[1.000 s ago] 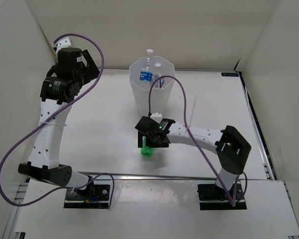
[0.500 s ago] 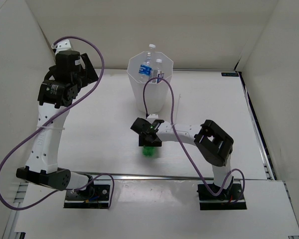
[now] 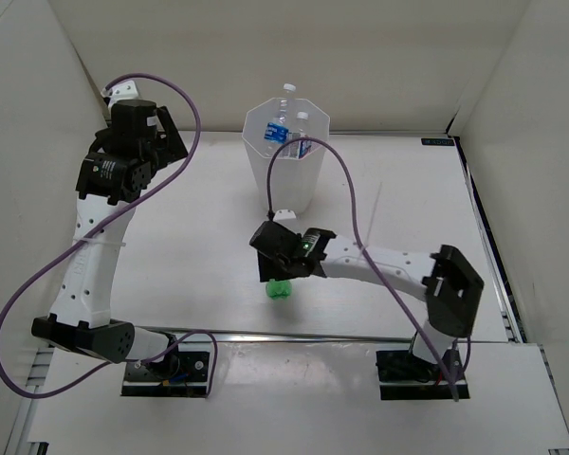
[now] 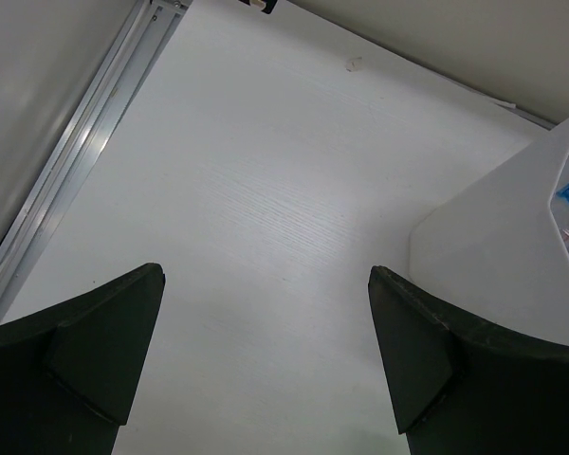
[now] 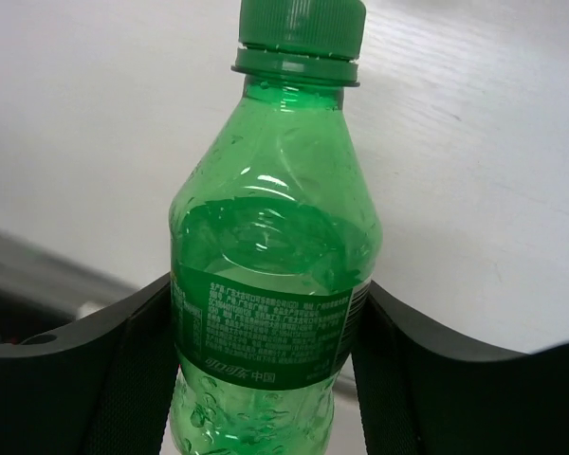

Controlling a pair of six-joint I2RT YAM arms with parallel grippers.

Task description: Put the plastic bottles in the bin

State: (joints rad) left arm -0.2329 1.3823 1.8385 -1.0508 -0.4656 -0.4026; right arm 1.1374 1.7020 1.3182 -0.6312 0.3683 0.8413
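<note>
1. The right tool (image 5: 266, 327) is clamped on the green bottle (image 5: 275, 237) at its label. The cap points away from the tool, with the white worktop (image 5: 474, 142) behind it.
2. The left tool (image 4: 266, 313) has its fingers wide apart, and the bin (image 4: 493, 246) stands just to its right.
3. Clear bottles (image 3: 284, 128) stand inside the bin, well beyond the right tool.

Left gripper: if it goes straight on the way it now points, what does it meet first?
The left gripper, open, frames only bare table ahead, so probably that. The bin stands right of that line; depth is unclear.
</note>
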